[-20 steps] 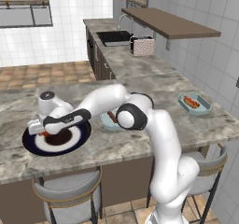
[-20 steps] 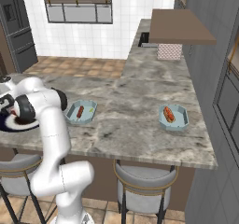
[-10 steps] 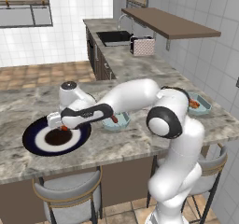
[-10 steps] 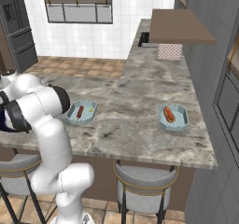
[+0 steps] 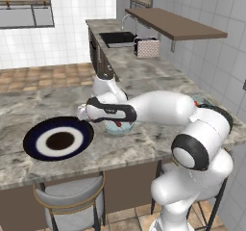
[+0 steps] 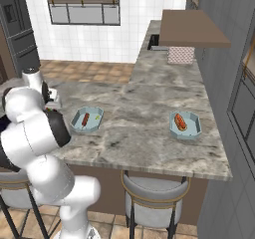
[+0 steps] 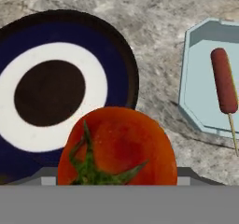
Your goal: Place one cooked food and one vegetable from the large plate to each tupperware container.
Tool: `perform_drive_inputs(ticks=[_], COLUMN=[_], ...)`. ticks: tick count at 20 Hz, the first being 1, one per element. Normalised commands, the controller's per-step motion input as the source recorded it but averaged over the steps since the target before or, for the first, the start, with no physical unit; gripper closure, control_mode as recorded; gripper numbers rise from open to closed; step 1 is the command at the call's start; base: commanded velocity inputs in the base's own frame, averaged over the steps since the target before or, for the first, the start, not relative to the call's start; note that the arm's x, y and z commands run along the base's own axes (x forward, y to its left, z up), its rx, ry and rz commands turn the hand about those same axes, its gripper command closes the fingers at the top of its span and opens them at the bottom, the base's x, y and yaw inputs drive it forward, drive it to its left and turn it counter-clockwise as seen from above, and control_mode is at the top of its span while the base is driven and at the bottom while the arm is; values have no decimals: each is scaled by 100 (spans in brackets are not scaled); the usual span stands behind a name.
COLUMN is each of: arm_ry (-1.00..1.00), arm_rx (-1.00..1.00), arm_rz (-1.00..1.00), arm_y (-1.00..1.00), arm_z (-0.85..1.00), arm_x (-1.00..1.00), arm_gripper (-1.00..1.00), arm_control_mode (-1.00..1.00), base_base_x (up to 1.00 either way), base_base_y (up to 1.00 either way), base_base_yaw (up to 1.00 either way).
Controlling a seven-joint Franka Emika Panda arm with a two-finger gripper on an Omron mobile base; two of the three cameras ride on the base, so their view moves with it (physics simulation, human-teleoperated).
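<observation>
The large plate [image 5: 58, 139] serves as the landmark: it lies flat on the grey marbled counter [image 5: 29, 105], toward the counter's left end in the left base view, with a navy rim, a white ring and a dark brown centre. Nothing rests on it.

Just to the right of the plate's rim the gripper [image 5: 84, 113] hangs above the counter at the end of the white arm, which reaches across from the right. In the hand view a round red tomato [image 7: 116, 146] with a green stalk sits right at the bottom, between the finger tips, and covers the plate's near rim from that angle. The jaws stand wide, on either side of the tomato; the tomato appears held between them, well up off the plate, though the finger pads themselves are hidden.

Further right of the plate, close beside it, is the near tupperware container [image 7: 210, 78], a pale blue-green tub with cut corners. A bare reddish-brown sausage [image 7: 224, 85] on a thin stick lies lengthways inside it. In the left base view the arm covers most of this tub.

Well to the right of the plate, near the counter's far end, stands the second tupperware container [image 6: 186, 125]. A reddish sausage in a tan bun [image 6: 180, 122] lies in it. A tiny pale-green speck can be made out in the near tub.
</observation>
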Motion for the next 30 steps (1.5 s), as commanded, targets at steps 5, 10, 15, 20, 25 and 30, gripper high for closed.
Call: perform_drive_inputs(ticks=[5,10,15,20,25,30], arm_ry=[10,21,15,10,-2,-13], arm_rx=[0,0,0,-6,-17,-24], arm_rz=[-5,-12,-13,-7,-10,-17], arm_y=[-100,-100,-100,-100,-100,-99], arm_z=[25,34,34,10,0,-1], arm_x=[4,30,35,48,22,6], arm_gripper=[100,100,100,100,100,100], arm_control_mode=[-100,-100,-100,-100,-100,-100], base_base_x=[0,0,0,0,0,0], base_base_y=[0,0,0,0,0,0], base_base_yaw=[0,0,0,0,0,0])
